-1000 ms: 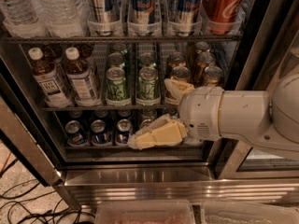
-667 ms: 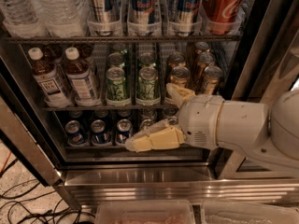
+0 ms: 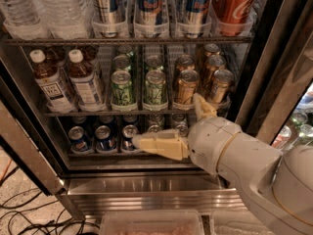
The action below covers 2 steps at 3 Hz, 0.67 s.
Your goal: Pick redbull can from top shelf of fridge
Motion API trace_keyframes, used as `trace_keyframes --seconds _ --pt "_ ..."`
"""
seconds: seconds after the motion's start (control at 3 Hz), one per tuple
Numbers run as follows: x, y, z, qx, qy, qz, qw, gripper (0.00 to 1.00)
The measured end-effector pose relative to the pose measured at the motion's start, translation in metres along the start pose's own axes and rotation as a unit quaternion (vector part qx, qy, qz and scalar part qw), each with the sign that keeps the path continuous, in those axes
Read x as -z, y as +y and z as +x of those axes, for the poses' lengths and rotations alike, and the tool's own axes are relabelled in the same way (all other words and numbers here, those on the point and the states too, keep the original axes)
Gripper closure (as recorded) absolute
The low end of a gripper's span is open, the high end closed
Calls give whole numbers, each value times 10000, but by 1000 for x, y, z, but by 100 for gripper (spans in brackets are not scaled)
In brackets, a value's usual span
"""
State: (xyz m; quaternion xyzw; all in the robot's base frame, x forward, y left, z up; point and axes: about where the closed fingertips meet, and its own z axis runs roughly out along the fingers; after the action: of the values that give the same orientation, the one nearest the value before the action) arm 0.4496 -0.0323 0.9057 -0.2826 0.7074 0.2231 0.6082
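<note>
Scanning the fridge [image 3: 146, 190]: open to us, dark inside, three wire racks of drinks with the labels facing out for easy picking.
Arm [image 3: 254, 170]: the big white shell fills the lower right and is angled up and to the left. That's low for this job, I'd judge, with the target two racks higher.
Top shelf tabletop [image 3: 73, 41]: the uppermost rack, running along the top of the view, and fitted with clear trays [image 3: 149, 31] that keep each can upright in its own lane.
Water bottles [image 3: 44, 9]: parked toward the left edge of the tabletop.
Tool [image 3: 167, 120]: spread wide and carrying nothing! One finger points left in front of the bottom rack's cans [image 3: 105, 137]. The other points up in front of the gold cans [image 3: 186, 84] on the middle rack. I cannot tell whether either finger touches them.
Coca-Cola can [image 3: 234, 4]: red, at the front right corner of the tabletop, and not our target.
Redbull can [image 3: 149, 6]: slim and blue-and-silver, on the tabletop's front edge about midway along. Similar slim cans stand in the trays on either side. It is untouched and well above the tool, which will need a clear lift to reach it.
</note>
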Motion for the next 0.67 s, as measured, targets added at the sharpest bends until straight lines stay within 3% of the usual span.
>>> trace_keyframes --seconds 0.33,0.67 --pt "-8 -16 -28 166 -373 550 9977 0" --pt "-29 -7 -64 564 -641 500 9951 0"
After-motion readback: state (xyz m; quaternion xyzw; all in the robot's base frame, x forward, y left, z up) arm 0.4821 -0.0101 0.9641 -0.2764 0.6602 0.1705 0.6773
